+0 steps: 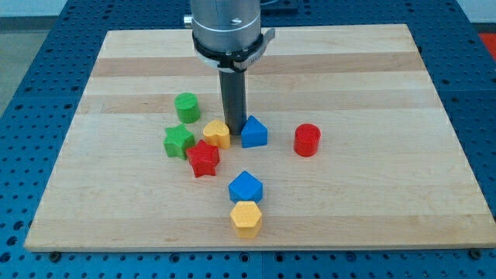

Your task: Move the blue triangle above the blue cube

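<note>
A pale wooden worktop (pixel 349 70) is seen from the view's bottom edge. No hand is fitted; the arm ends in a dark rod, and my tip (pixel 233 132) is set down between the yellow heart (pixel 217 134) and the blue triangle (pixel 253 132), just beside both. The blue cube (pixel 246 187) is placed lower, near the yellow hexagon (pixel 246 218). A red star (pixel 203 158), green star (pixel 178 141) and green cylinder (pixel 186 106) are grouped at the view's left; a red cylinder (pixel 307 139) is set apart at the right.
</note>
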`<action>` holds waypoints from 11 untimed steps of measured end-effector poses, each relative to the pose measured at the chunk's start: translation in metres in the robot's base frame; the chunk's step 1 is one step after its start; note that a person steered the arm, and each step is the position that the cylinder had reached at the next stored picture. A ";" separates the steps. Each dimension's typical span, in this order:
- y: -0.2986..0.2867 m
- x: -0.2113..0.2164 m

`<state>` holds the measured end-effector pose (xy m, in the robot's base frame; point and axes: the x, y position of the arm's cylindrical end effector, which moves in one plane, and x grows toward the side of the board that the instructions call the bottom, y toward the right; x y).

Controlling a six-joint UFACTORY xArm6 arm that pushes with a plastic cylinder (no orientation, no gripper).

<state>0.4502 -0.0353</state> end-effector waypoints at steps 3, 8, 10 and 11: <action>0.012 -0.060; 0.039 0.009; 0.039 0.060; 0.040 0.061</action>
